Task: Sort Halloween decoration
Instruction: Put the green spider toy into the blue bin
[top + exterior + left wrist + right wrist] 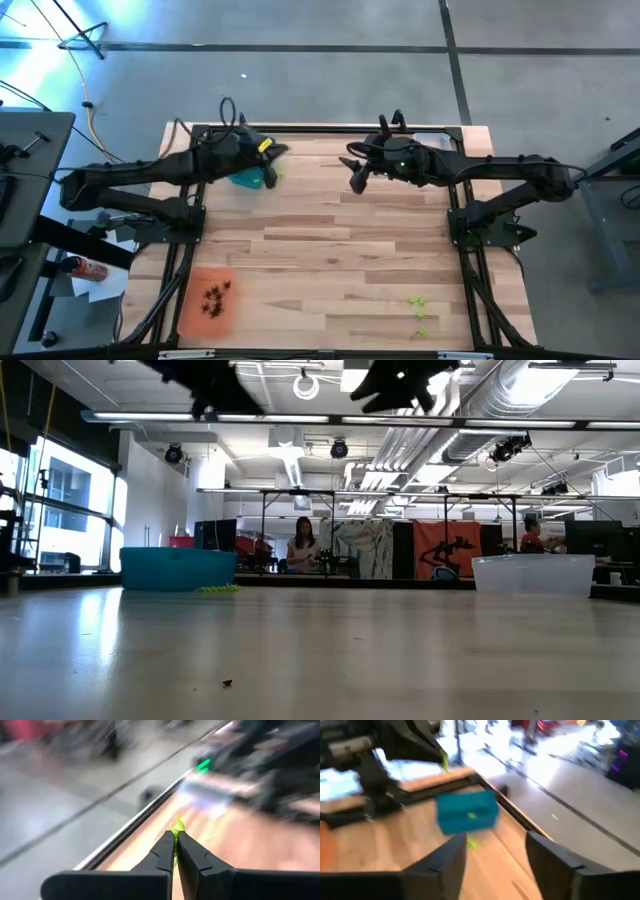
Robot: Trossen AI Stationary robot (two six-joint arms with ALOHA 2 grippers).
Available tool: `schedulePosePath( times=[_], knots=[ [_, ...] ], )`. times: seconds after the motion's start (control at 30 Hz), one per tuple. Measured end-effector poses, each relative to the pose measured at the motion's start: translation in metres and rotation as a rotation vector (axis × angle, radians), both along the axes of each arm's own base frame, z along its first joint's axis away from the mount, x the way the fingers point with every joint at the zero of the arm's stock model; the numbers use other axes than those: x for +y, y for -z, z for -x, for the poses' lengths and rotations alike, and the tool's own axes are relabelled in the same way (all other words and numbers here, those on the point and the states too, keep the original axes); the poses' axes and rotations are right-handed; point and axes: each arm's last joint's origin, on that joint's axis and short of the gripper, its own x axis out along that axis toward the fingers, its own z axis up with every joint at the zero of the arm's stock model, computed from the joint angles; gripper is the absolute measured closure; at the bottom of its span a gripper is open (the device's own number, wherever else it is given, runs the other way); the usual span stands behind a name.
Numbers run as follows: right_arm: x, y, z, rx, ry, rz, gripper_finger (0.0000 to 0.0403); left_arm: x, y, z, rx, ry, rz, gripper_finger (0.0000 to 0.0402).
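- The left tool (174, 840) is clenched on a lime green trinket (177, 826), seen pinched at the fingertips in the left wrist view.
- In the high view, the left tool (268, 150) is held over the far left part of the surface (330, 240), just above the teal tray (250, 179).
- The right tool (495, 847) is released, its fingers (451, 857) spread apart with nothing seen between them.
- In the high view, the right tool (357, 180) is held over the far middle of the surface, well apart from the teal tray.
- In the low view, both arms are seen raised above the surface, near the picture's top.
- A lime green trinket (471, 814) is seen inside the teal tray (466, 811) in the right wrist view, and another (472, 843) lies on the surface just beside it.
- A small lime green pile (217, 589) lies touching the surface beside the teal tray (178, 568) in the low view.
- Dark trinkets (217, 296) are gathered in the orange tray (205, 300) at the near left corner.
- A few lime green trinkets (418, 306) lie loose on the surface near the near right corner.
- A clear tray (534, 573) stands at the far right of the surface.
- One tiny dark trinket (227, 682) lies alone on the near surface in the low view.
- A person (302, 547) is seen seated in the room behind.
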Motion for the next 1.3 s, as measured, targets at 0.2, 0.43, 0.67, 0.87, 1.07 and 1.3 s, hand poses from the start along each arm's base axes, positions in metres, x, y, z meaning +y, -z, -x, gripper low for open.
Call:
schedulePosePath(
  times=[0.2, 0.43, 0.67, 0.87, 1.07, 1.3],
  knots=[
    [-0.01, 0.013, 0.008, 0.074, 0.112, -0.143, 0.014, 0.036, 0.032, 0.042, 0.284, -0.351, 0.257, 0.0401],
    [-0.016, 0.028, -0.002, 0.093, 0.154, -0.228, 0.0135, 0.091, 0.068, 0.051, 0.395, -0.461, 0.498, 0.0401],
    [-0.016, 0.033, -0.005, 0.105, 0.144, -0.258, 0.0135, 0.114, 0.107, 0.056, 0.564, -0.496, 0.712, 0.0401],
    [-0.016, 0.032, -0.005, 0.096, 0.147, -0.267, 0.0134, 0.113, 0.116, 0.056, 0.648, -0.448, 0.732, 0.0395],
    [-0.015, 0.032, -0.005, 0.098, 0.131, -0.276, 0.0134, 0.111, 0.11, 0.058, 0.63, -0.454, 0.72, 0.0348],
    [-0.014, 0.03, -0.004, 0.097, 0.101, -0.281, 0.0134, 0.102, 0.089, 0.066, 0.544, -0.451, 0.675, 0.0283]
  ],
)
